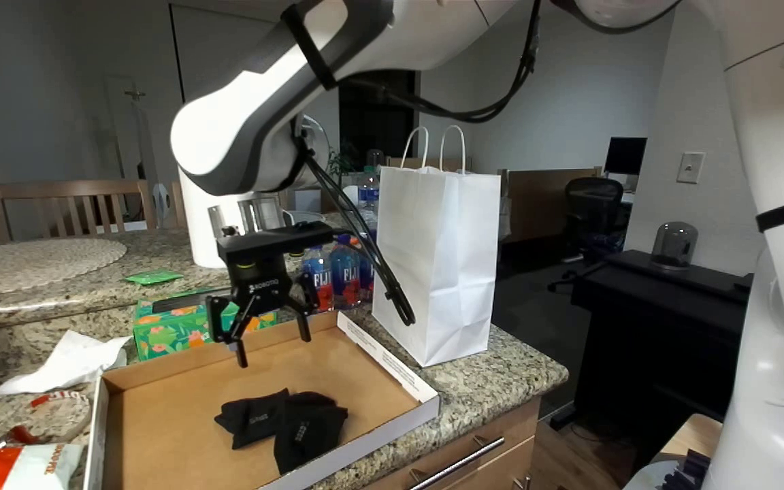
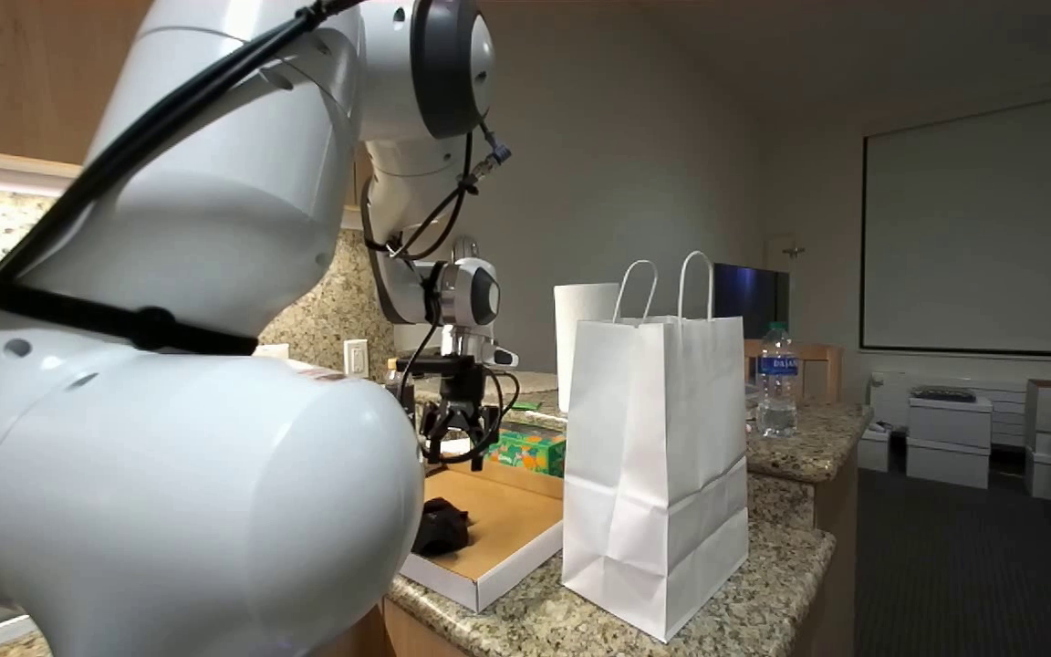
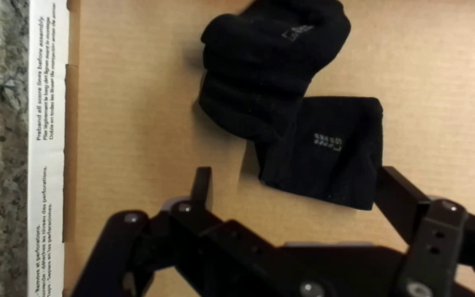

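End effector (image 1: 274, 351) above black cloth (image 3: 278, 90)

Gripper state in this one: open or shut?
Open: the gripper hangs above the cardboard tray, fingertips wide apart, holding nothing.

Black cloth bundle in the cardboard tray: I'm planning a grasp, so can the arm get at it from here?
Probably yes: the gripper hangs open above the tray, and I see nothing blocking its way down to the black cloth bundle.
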Tool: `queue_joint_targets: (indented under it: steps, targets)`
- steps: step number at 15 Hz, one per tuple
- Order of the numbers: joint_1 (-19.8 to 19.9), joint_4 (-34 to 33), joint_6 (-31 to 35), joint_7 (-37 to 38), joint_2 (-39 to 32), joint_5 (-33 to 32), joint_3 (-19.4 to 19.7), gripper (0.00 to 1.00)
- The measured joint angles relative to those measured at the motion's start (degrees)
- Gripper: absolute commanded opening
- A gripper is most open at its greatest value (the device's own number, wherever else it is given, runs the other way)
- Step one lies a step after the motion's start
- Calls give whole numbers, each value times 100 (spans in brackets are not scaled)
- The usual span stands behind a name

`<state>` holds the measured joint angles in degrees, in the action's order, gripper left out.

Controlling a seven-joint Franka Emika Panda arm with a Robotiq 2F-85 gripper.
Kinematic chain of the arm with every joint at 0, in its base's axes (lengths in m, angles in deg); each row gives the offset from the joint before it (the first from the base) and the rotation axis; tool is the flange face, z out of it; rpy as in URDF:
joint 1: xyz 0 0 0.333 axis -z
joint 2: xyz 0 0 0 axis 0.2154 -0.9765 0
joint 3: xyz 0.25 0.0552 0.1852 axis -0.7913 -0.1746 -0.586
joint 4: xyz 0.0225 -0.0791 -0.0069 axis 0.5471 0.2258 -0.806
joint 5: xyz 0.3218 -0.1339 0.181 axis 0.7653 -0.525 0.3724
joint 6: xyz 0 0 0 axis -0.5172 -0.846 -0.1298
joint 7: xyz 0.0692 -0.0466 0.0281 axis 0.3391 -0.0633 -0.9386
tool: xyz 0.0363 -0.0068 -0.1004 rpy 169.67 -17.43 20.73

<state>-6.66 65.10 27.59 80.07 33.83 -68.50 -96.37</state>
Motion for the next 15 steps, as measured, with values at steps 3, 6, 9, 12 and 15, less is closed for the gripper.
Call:
queue_joint_targets:
  steps: [3, 6, 9, 12, 15]
  targets:
    - [-3, 112, 158, -1, -88, 0, 0, 100]
    - [-8, 240, 341, -3, -163, 4, -5, 100]
    - [-59, 397, 587, -3, -197, 4, -9, 100]
    - [-132, 525, 775, -3, -198, 4, -12, 100]
    - [-193, 584, 862, -3, -198, 4, -16, 100]
